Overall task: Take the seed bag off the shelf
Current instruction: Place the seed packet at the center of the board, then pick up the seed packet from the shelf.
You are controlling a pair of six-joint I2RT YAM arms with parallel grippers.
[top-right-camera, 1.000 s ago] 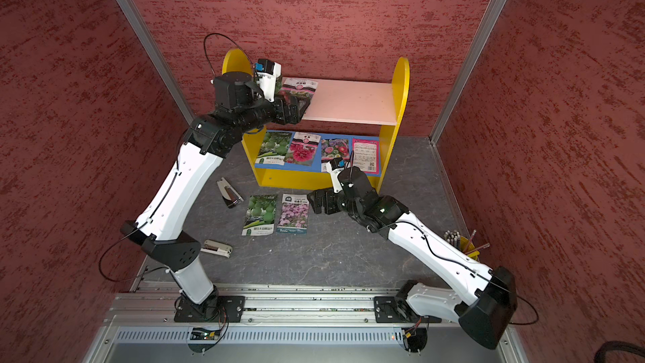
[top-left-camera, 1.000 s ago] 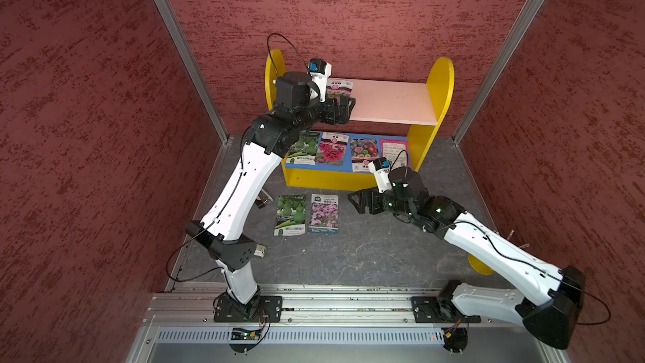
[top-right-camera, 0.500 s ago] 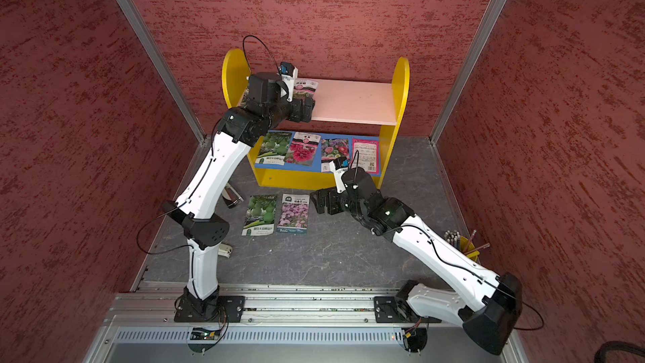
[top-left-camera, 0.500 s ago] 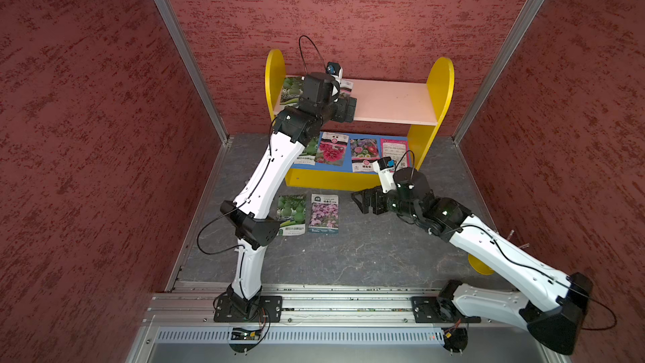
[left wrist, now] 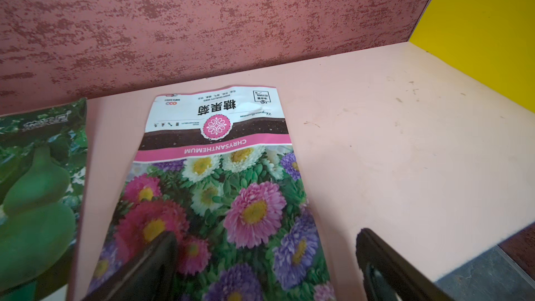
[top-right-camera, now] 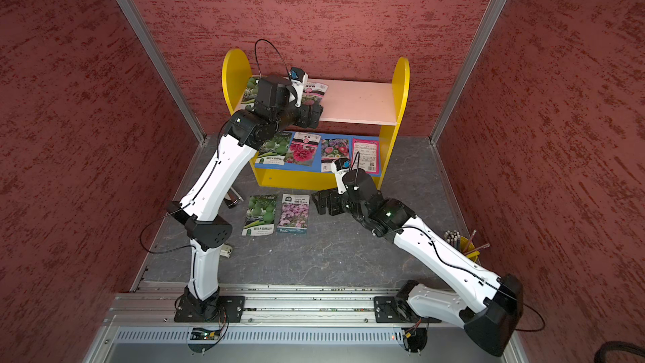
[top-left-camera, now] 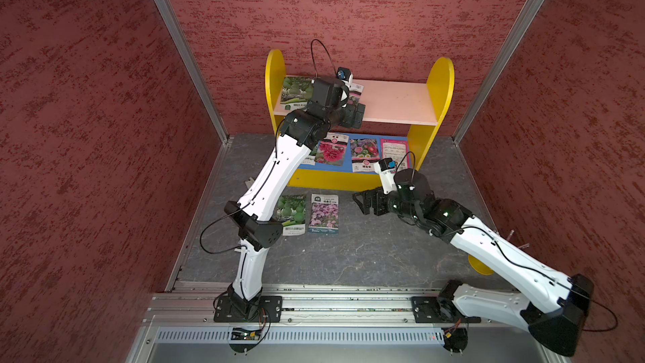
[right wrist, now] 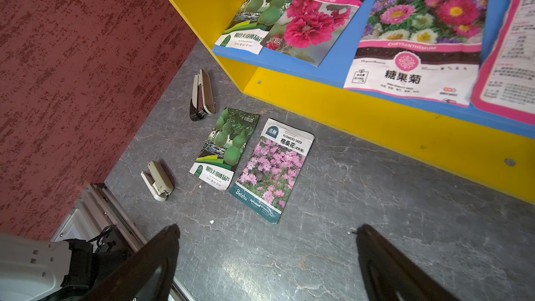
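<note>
Grey marbled tabletop (top-left-camera: 366, 256), red textured walls (top-left-camera: 87, 99) — left, right jaws spread, empty.

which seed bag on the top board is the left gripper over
The chrysanthemum bag, with pink, white and purple flowers; the open left gripper is over its near end. The green gourd bag lies beside it, clear of the gripper.

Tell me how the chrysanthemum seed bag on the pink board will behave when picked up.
The chrysanthemum seed bag looks thin and creased, so it is probably floppy and light. Lying flat on the upper board, it may slide rather than lift. The open left tool likely needs an edge.
</note>
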